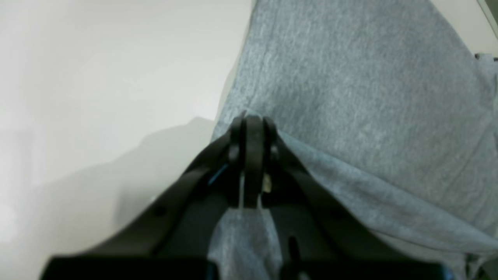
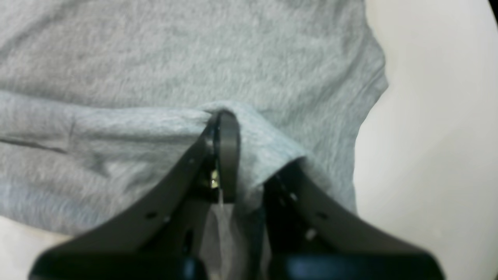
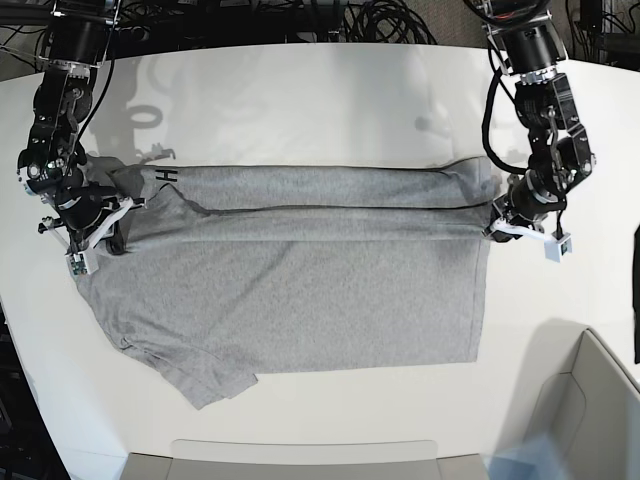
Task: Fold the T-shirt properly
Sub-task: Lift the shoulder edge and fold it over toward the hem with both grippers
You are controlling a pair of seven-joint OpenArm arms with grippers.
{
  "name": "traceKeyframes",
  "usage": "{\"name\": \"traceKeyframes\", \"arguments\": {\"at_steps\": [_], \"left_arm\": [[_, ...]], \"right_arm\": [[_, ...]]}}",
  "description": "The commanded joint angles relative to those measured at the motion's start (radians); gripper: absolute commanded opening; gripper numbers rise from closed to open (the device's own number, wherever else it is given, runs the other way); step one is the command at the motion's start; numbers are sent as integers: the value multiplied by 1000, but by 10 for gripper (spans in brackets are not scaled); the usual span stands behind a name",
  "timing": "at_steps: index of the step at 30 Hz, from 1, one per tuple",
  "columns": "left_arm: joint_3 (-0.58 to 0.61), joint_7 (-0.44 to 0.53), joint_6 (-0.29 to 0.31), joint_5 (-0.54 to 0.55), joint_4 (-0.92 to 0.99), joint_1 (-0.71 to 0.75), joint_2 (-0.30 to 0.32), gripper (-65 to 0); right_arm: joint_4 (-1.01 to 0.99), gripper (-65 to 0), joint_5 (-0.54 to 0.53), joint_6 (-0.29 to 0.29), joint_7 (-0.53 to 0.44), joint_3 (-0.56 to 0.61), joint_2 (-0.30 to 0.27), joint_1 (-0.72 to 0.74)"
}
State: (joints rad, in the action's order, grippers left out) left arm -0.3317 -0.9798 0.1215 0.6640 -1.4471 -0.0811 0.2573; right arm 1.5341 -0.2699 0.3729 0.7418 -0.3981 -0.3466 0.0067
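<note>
White tabletop point(image 3: 300, 100) carries the work, with dark cables bunched beyond its far edge in the base view. Spread across it lies the T-shirt point(image 3: 300, 280), heather grey, its far strip folded back toward the middle along a long horizontal crease.

Base view: the left gripper point(image 3: 497, 228) sits at the shirt's hem-side edge, on that crease; the right gripper point(image 3: 108, 222) sits at the opposite end, by the shoulder. Only this view shows both arms at once, the sleeve point(image 3: 205, 375) lying flat near the table's front edge, and a fragment of black lettering point(image 3: 166, 176) on the turned-over strip just beyond the right gripper. Whether the jaws are closed cannot be read from this view.

Left wrist view: the left gripper point(image 1: 253, 120) is closed tight, with a ridge of grey cloth pinched between its fingertips; fabric spreads ahead and to one side of them, bare table to the other. Cloth also shows beneath the jaws.

Right wrist view: the right gripper point(image 2: 223, 116) is likewise clamped together on a raised fold of the shirt point(image 2: 194, 58), fabric bunching up to its fingertips. Cloth fills the frame ahead of the fingers; bare table shows off to one side. No lettering is visible in either wrist view.
</note>
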Motion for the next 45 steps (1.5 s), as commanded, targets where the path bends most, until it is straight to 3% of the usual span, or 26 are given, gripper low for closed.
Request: {"name": "traceKeyframes", "arguments": {"at_steps": [1, 12, 17, 23, 24, 28, 31, 36, 40, 42, 45], "left_arm": [[-4, 23, 5, 9, -19, -30, 15, -650], [41, 35, 5, 7, 105, -122, 21, -650], [61, 86, 5, 7, 121, -133, 21, -650], [61, 85, 5, 7, 122, -135, 21, -650], [61, 81, 5, 7, 118, -135, 21, -650], [55, 88, 5, 7, 115, -135, 21, -528], [50, 88, 4, 7, 107, -131, 21, -527], [50, 75, 5, 10, -5, -107, 38, -532], [85, 75, 7, 10, -122, -18, 35, -614], [128, 81, 7, 9, -128, 10, 35, -650], [202, 88, 7, 7, -117, 27, 37, -650]], "right_arm": [[10, -650, -10, -2, -26, -2, -21, 34], [-163, -650, -10, -4, -31, 70, -45, 186], [-255, -650, 10, -4, -113, 141, -61, 237], [-330, -650, 59, -4, -123, 192, -53, 295], [-327, -605, 59, -4, -133, 187, -44, 295], [-324, -437, 59, -4, -170, 190, -44, 287], [-306, -394, 57, -4, -170, 182, -45, 287], [-171, -396, 57, -4, -169, 173, -61, 244], [-14, -409, 57, -4, -120, 67, -49, 135], [9, -444, 57, -4, -77, 29, -35, 100], [-5, -520, 57, -4, -72, -14, -38, 46]]}}
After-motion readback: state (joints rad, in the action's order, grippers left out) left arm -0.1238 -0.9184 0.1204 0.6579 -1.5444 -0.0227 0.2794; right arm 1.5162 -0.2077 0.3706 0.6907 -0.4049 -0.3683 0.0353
